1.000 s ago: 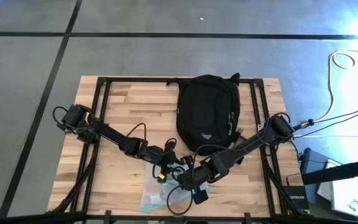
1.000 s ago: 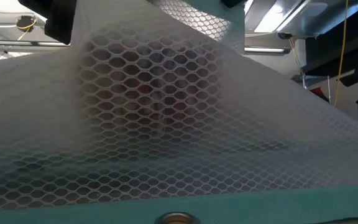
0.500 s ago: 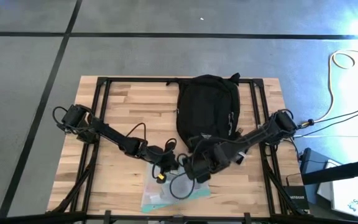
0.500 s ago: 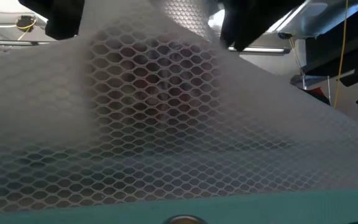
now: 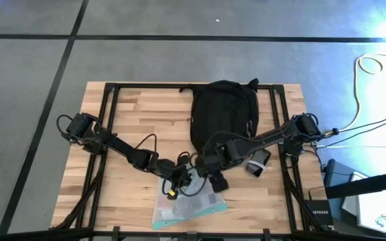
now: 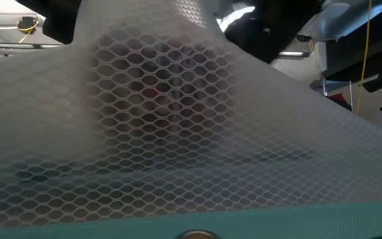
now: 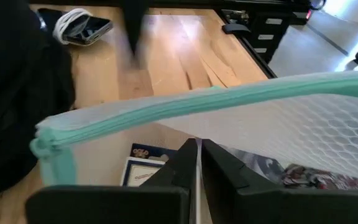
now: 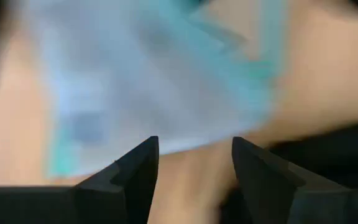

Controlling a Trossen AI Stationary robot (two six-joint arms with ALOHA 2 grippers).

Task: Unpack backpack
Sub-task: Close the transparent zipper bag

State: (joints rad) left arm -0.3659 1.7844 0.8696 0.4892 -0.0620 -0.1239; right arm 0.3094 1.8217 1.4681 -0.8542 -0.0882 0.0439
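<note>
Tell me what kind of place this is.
Probably a robotics lab or workshop. A butcher-block table on a black metal frame stands on a gray concrete floor marked with dark lines, cables trail off at the side, and two robot arms work over a backpack.

The high view looks straight down from far above, the whole table (image 5: pixel 133 114) at frame centre. The low view sits at tabletop height, pressed against the pouch (image 6: pixel 178 133), which fills its frame. Both wrist views look closely at that same pouch.
</note>
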